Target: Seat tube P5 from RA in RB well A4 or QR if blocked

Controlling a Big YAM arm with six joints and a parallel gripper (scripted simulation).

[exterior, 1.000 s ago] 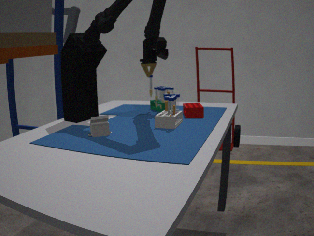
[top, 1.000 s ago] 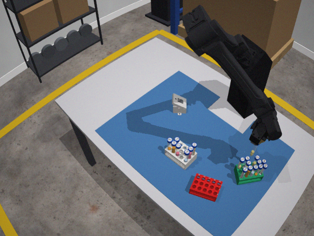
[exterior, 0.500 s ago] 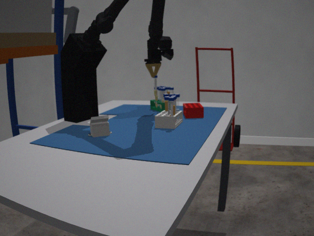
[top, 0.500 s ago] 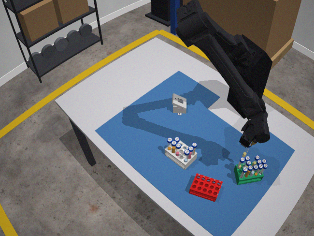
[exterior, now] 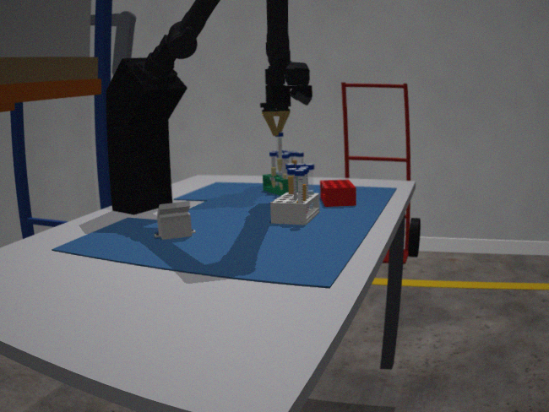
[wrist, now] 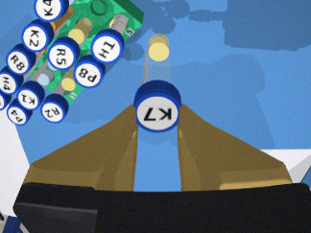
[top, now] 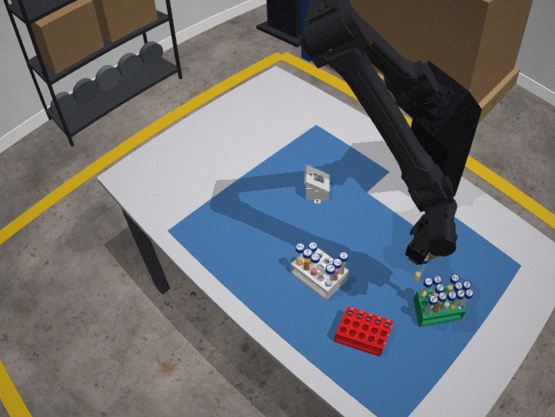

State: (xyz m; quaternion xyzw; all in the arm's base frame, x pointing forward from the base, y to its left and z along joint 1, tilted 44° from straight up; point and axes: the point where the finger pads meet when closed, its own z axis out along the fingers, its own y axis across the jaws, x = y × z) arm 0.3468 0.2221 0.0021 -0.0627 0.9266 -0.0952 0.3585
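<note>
My gripper (wrist: 157,114) is shut on a blue-capped tube marked K7 (wrist: 156,112) with yellow contents and holds it upright in the air. In the top view the gripper (top: 421,261) hangs just beside the far left corner of the green rack RA (top: 440,310), with the tube's tip (top: 417,276) above the mat. RA (wrist: 83,43) holds several capped tubes; I read K4, K2, R5, H1, P8, R8 and H4. No P5 cap shows in the wrist view. The white rack RB (top: 318,271) holds several tubes and has open wells.
The red rack QR (top: 364,331) stands empty in front of RB and RA. The grey DONE box (top: 317,184) sits at the far side of the blue mat. All three racks stand level on the mat. The arm's shadow crosses the mat.
</note>
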